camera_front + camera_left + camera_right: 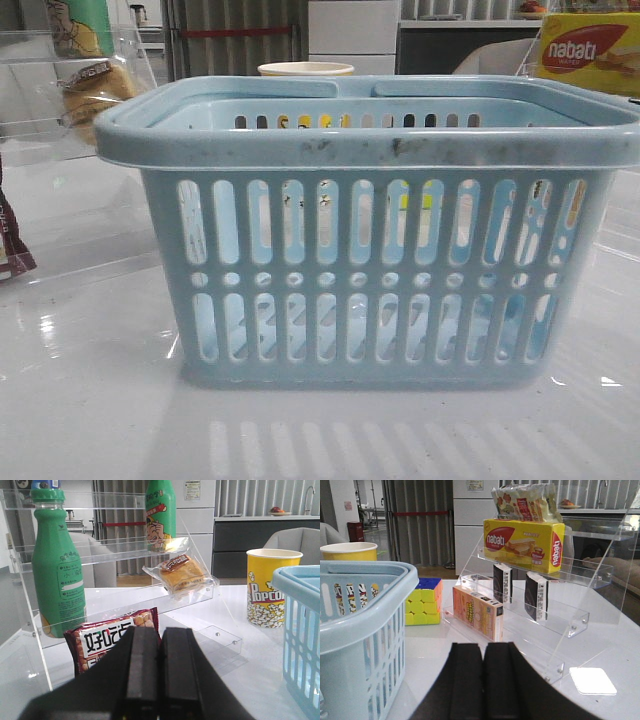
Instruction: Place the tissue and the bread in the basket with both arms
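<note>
The basket [380, 270] stands mid-table, close to the front camera. The bread [182, 573] lies tilted on the middle tier of the left clear rack [115, 592], and two tissue packs [502, 582] stand upright on the right rack [570, 612] below the nabati box [524, 544]. The left gripper [160, 665] and right gripper [484, 680] both have their fingers pressed together, holding nothing.

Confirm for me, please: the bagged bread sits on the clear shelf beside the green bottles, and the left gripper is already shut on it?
Not quite. The bread does sit on the clear shelf near the green bottles, but the left gripper is shut on nothing, well short of it. The left wrist view shows this.
</note>
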Tool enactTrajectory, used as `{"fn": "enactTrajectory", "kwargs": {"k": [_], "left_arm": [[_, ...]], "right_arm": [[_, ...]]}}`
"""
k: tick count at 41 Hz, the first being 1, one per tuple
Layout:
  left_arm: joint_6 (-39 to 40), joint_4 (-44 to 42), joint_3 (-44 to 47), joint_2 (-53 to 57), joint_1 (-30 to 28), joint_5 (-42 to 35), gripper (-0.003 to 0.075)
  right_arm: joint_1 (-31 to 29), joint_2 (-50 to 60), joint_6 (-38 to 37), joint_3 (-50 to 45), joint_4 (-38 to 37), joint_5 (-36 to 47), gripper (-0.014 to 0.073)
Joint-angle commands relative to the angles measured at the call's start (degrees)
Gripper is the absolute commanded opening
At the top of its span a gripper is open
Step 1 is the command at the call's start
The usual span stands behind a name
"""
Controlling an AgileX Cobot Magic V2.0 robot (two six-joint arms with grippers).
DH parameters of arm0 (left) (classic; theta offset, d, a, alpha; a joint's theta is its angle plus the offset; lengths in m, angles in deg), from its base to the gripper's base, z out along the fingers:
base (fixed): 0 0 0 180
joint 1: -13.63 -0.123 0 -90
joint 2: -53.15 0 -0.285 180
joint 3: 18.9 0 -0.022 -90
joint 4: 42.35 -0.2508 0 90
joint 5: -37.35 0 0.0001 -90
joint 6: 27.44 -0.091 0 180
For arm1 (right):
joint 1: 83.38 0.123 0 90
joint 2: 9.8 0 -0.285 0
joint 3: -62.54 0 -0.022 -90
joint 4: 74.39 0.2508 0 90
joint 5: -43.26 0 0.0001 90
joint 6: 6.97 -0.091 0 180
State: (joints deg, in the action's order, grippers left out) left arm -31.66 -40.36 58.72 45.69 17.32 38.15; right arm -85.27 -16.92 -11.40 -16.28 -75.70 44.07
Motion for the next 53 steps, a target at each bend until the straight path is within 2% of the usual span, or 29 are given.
{"fn": "enactTrajectory", "kwargs": {"k": [1,24,34,38,42,45,53], "left_arm": [[0.3,0.4,0.3,0.8,0.2,-4.7,0.0093],[0.3,0.4,0.3,0.8,0.2,-4.7,0.0093],[0.3,0.4,0.3,0.8,0.2,-4.9,0.0093],[0.3,0.1,0.2,0.8,0.2,-9.1,0.0093],[0.3,0.6,-1.7,0.8,0.2,-12.1,0.0093],[0.3,0.6,-5.3,0.8,0.2,-11.4,0.0093],[0.3,0.6,-17.9,-0.8,0.2,-2.9,0.0093]], "right_arm": [[0.0,0.8,-0.3,0.3,-0.4,5.4,0.0057],[0.0,0.8,-0.3,0.3,-0.4,5.3,0.0057],[0.0,0.8,-0.3,0.3,-0.4,11.5,0.0057],[0.0,0.8,-0.3,1.3,-0.4,13.0,0.0057],[0.0,0.7,-0.3,5.1,-0.4,10.5,0.0057],[0.0,0.6,-0.3,9.1,-0.4,7.1,0.0057],[0.0,-3.4,-0.3,22.5,-0.4,-5.6,0.0057]]}}
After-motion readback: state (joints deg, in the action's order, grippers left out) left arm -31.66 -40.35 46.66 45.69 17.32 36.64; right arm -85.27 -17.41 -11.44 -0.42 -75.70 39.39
